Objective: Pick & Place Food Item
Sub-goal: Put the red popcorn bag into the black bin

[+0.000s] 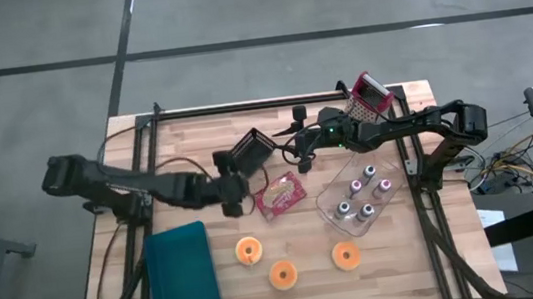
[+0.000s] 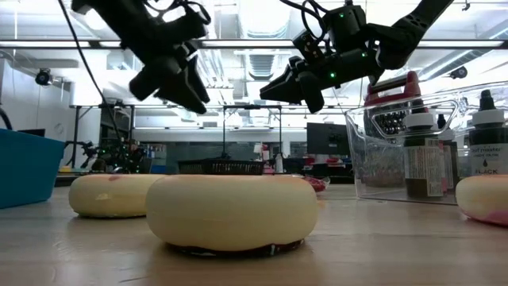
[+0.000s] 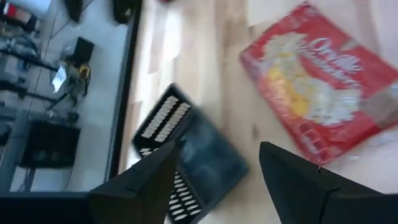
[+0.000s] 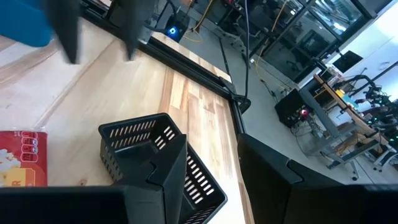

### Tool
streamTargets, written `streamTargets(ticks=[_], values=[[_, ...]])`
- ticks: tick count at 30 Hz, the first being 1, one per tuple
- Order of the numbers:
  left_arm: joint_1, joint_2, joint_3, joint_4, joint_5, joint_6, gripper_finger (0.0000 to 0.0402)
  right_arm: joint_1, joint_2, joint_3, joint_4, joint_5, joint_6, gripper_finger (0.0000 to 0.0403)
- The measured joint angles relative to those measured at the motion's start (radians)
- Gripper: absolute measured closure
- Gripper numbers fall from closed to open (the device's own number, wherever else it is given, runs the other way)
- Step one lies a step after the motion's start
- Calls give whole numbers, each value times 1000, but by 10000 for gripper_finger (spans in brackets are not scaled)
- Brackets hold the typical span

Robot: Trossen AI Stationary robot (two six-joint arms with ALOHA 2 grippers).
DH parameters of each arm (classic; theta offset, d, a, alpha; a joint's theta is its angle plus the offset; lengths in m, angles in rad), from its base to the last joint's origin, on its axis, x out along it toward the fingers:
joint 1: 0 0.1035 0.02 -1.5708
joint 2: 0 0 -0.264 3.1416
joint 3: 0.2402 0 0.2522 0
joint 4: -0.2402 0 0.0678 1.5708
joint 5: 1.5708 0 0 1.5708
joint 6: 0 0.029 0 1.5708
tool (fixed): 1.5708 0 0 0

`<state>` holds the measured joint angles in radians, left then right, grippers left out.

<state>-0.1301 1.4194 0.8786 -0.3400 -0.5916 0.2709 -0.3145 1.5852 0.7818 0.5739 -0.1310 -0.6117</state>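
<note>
Wooden counter (image 1: 185, 139): your left pincer (image 1: 232, 205) gapes empty just beside the popcorn packet (image 1: 281, 196), nearer than the half-open, empty right pincer (image 1: 299, 154).

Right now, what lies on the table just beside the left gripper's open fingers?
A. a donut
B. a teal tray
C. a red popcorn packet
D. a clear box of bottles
C: the left gripper hangs open next to the red popcorn packet, which its wrist view also shows past the fingers.

grey concrete floor (image 1: 24, 56), ceiling strip lights (image 2: 262, 44)
</note>
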Motion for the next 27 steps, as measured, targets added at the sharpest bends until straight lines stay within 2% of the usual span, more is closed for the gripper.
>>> streamTargets(ticks=[3, 14, 20, 27], values=[[-32, 27, -25, 48, 3, -2, 167, 0, 0, 0, 0, 0, 1, 264], [-38, 108, -34, 164, 54, 3, 167, 0, 0, 0, 0, 0, 0, 264], [-39, 136, -34, 176, 173, -42, 167, 0, 0, 0, 0, 0, 2, 264], [-48, 137, -34, 175, 216, 56, 167, 0, 0, 0, 0, 0, 0, 264]])
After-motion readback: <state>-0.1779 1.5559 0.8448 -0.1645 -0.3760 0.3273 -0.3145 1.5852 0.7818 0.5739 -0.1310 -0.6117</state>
